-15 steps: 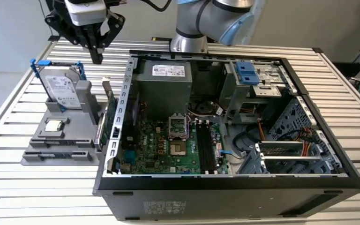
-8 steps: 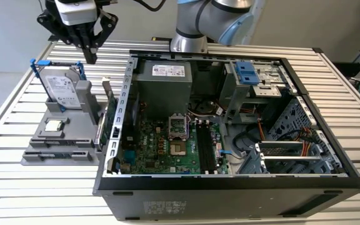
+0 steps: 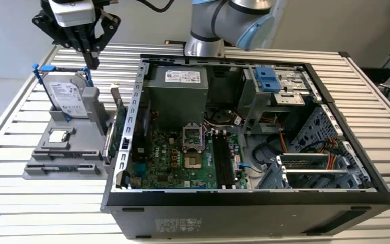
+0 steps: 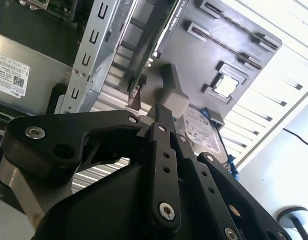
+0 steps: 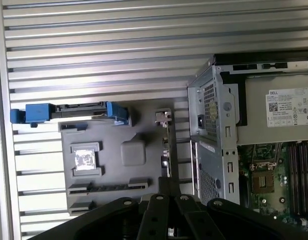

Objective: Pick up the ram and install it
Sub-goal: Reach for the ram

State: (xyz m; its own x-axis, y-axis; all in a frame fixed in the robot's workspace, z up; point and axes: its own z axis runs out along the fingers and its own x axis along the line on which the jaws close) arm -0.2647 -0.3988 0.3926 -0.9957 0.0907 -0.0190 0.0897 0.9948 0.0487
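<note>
My gripper (image 3: 91,59) hangs above the gray parts holder (image 3: 42,170), fingers pinched shut on nothing. The ram (image 3: 116,126) stands on edge in the low slots at the holder's front — light and stiff but fragile, I'd judge — best gripped across its flat faces, mid-length.

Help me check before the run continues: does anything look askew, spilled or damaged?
Nothing stands out. The long green expansion card stands on edge in the grey plastic holder, the silver hard drive sits upright in it, and nothing is spilled.
</note>
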